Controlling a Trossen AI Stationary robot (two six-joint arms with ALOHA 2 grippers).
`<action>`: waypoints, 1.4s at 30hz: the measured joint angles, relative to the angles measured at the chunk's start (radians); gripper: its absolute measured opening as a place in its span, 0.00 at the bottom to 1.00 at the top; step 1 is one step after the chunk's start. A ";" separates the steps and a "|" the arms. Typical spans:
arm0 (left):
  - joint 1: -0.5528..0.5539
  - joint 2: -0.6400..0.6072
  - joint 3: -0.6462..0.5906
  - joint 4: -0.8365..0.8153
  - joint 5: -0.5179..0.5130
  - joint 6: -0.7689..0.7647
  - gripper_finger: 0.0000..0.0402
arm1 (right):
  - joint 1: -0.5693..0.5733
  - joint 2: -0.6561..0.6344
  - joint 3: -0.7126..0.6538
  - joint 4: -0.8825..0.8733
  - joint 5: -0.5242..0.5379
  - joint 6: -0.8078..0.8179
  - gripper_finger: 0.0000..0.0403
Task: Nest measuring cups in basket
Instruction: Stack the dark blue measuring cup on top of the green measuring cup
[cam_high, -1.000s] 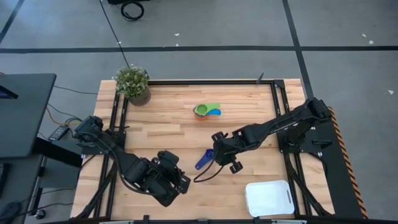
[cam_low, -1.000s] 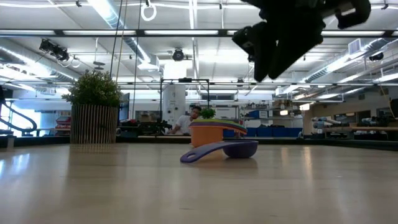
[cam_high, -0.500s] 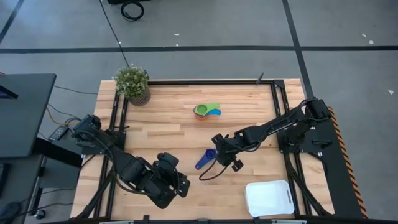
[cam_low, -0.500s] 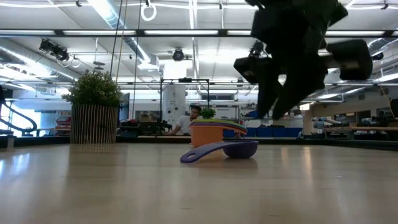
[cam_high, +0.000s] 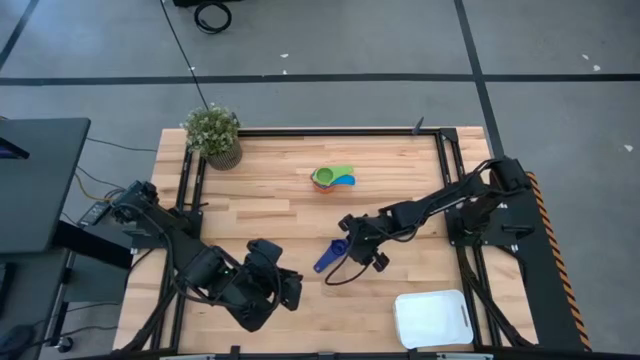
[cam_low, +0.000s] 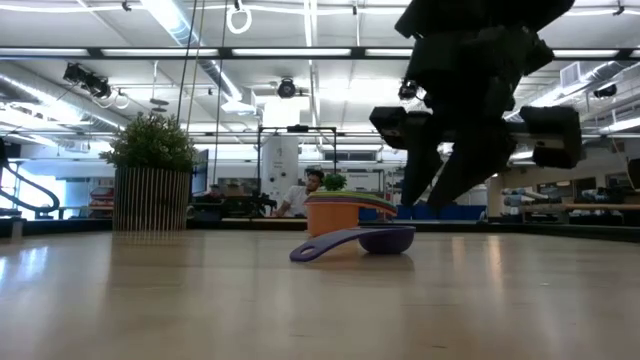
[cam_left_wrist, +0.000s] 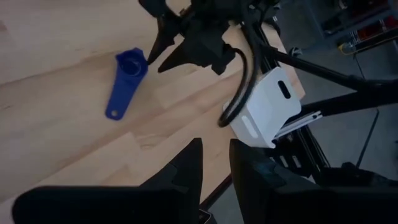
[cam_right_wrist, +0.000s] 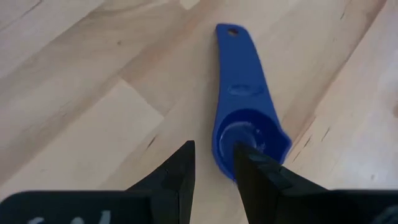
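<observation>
The dark blue measuring cup (cam_high: 328, 255) lies alone on the table, bowl up, with its handle toward the near left. It also shows in the right wrist view (cam_right_wrist: 245, 106) and the left wrist view (cam_left_wrist: 126, 78). My right gripper (cam_high: 345, 243) hangs just above the cup's bowl end, fingers pointing down and narrowly open; one fingertip (cam_right_wrist: 252, 165) stands over the bowl's rim. The other cups sit nested in an orange cup (cam_high: 331, 178) at the far middle. The white basket (cam_high: 433, 318) stands at the near right. My left gripper (cam_high: 287, 292) waits at the near left, narrowly open and empty.
A potted plant (cam_high: 213, 133) stands at the far left corner. Black frame rails run along the table's left and right edges. Bare wood lies between the dark blue cup and the basket.
My right gripper has gone down and toward the table's left, closing in on the dark blue cup's bowl. My left arm has risen a little. The cups have not moved.
</observation>
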 joint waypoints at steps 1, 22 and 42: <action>0.000 0.000 0.000 0.001 0.000 0.000 0.22 | -0.003 0.009 0.000 0.005 -0.001 -0.013 0.29; 0.002 0.001 0.000 0.015 -0.027 0.000 0.22 | -0.011 0.120 0.002 0.097 -0.007 0.070 0.04; -0.011 0.002 0.000 0.014 -0.026 0.002 0.22 | -0.009 0.116 0.013 0.128 0.130 0.888 0.03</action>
